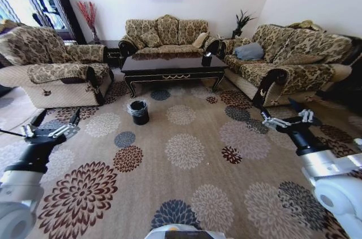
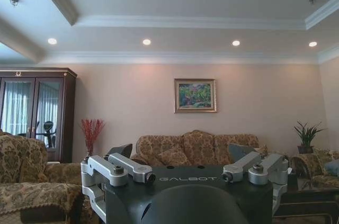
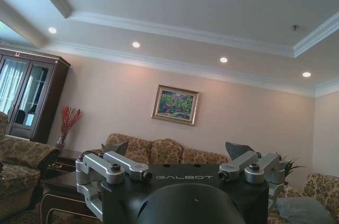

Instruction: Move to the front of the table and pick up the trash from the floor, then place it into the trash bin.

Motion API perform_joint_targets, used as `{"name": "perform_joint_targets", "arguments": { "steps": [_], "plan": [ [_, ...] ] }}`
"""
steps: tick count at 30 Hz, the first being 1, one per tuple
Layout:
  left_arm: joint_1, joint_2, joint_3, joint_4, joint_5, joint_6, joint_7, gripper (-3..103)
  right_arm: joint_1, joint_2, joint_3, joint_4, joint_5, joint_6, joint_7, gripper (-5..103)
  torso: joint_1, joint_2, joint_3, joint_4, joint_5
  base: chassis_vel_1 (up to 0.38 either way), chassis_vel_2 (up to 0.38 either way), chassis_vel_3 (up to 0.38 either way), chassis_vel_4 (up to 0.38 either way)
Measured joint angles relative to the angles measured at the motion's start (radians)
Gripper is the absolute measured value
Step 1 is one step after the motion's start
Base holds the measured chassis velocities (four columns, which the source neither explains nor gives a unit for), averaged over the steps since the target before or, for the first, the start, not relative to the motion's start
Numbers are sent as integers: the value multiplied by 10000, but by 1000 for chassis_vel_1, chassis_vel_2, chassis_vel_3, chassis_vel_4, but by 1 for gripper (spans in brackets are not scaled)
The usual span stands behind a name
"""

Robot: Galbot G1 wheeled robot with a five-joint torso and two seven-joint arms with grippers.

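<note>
The dark glossy table [image 1: 172,66] stands ahead, between the sofas. The small black trash bin [image 1: 139,112] with its clear liner sits on the patterned floor [image 1: 226,165], in front of the table's left end. The trash is out of view. My left gripper [image 1: 56,120] hovers high at the left, open and holding nothing. My right gripper [image 1: 278,109] hovers at the right, also open and holding nothing. From the wrists, the left gripper [image 2: 183,152] and the right gripper [image 3: 177,149] both point level toward the far sofa, their fingers spread wide.
A patterned armchair [image 1: 51,69] is on the left, a three-seat sofa [image 1: 165,33] behind the table, and a long sofa [image 1: 288,61] on the right. A small black box [image 1: 207,58] sits on the table's right end. Open carpet lies between me and the bin.
</note>
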Motion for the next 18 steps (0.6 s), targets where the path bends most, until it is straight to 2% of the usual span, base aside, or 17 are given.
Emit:
{"name": "perform_joint_targets", "arguments": {
  "steps": [9, 18],
  "plan": [
    [-16, -159, -3, -1, 59, 50, 1, 100, 57, -186, 6, -41, 36, -3, -26, 100, 165, 400, 236, 0, 0, 0, 0, 0, 0],
    [66, -592, 915, 245, 709, -9, 2, 100, 70, 149, -942, -404, -595, 20, -114, 100, 370, 858, 489, -1, 0, 0, 0, 0, 0]
  ]
}}
